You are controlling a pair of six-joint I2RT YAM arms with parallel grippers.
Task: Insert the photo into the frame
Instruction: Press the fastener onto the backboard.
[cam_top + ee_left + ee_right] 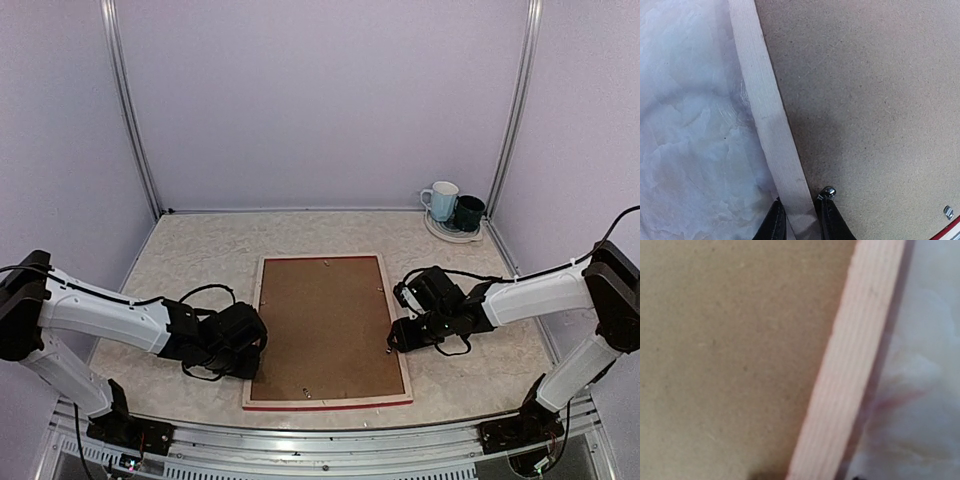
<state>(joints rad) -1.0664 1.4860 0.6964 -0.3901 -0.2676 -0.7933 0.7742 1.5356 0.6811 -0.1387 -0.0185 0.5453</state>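
Step in hand: judging by the task, the two arms are taking hold of the thin rectangular wooden frame [257, 330] by its long side rails, probably to lift or turn it.

Where the frame is lying: it is resting flat, pale back up, in the lower middle of the top view on the mottled beige table [200, 250]. Its red front is showing along the bottom and top edges.

What is filling it: a plain brown fibre backing board [325, 325] is covering the whole opening. A small metal tab [948, 212] is showing at the lower right of the left wrist view.

The photo: it is not showing in any view. Whether it is lying under the board cannot be told.

Left gripper [252, 347]: it is sitting on the left rail, low in the picture. In its wrist view the black fingers [775, 222] are pressing either side of the pale rail [765, 110], no gap showing, so it is clamping the frame.

Right gripper [398, 340]: it is hovering at the right rail, roughly level with the left one. Its wrist view is showing rail, board and table, with only dark specks of the fingers, so its jaws cannot be told.

Doing it well: both arms should be rising together and level, or the thin frame may be twisting and the board sliding out.
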